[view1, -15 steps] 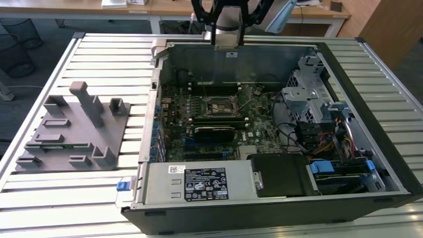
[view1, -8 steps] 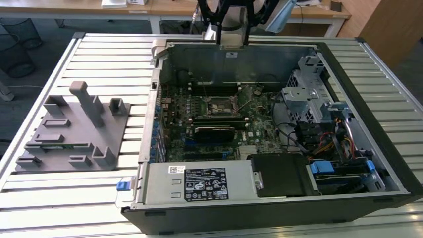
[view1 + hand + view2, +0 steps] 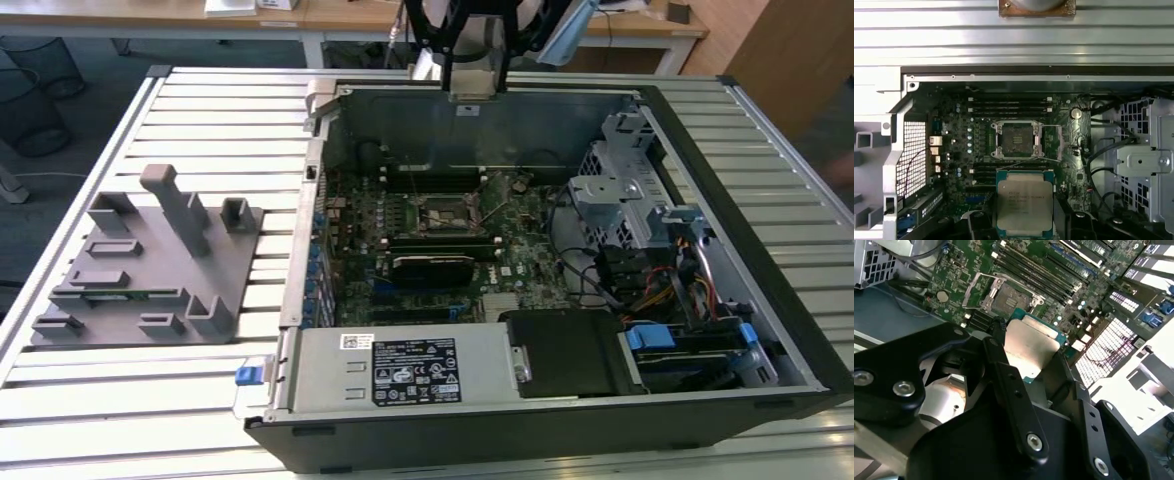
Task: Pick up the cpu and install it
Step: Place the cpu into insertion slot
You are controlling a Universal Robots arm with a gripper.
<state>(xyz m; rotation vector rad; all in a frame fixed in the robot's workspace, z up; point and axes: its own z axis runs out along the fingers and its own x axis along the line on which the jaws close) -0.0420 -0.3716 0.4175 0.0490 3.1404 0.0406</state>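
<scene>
End effector (image 3: 1024, 221) pinching cpu (image 3: 1025, 202) by opposite edges; chip flat, metal top up, likely for level seating. Cpu held above motherboard, near socket (image 3: 1019, 140), not over it. Socket frame open to receive chip.

Flat square silver-topped cpu (image 3: 1029, 355) partly covered; grey robot arm (image 3: 477, 60) cropped.
In the second wrist view a black finger (image 3: 1004, 370) of the gripper (image 3: 1031, 340) hides one cpu edge; the exterior view's top edge cuts the arm off.
</scene>
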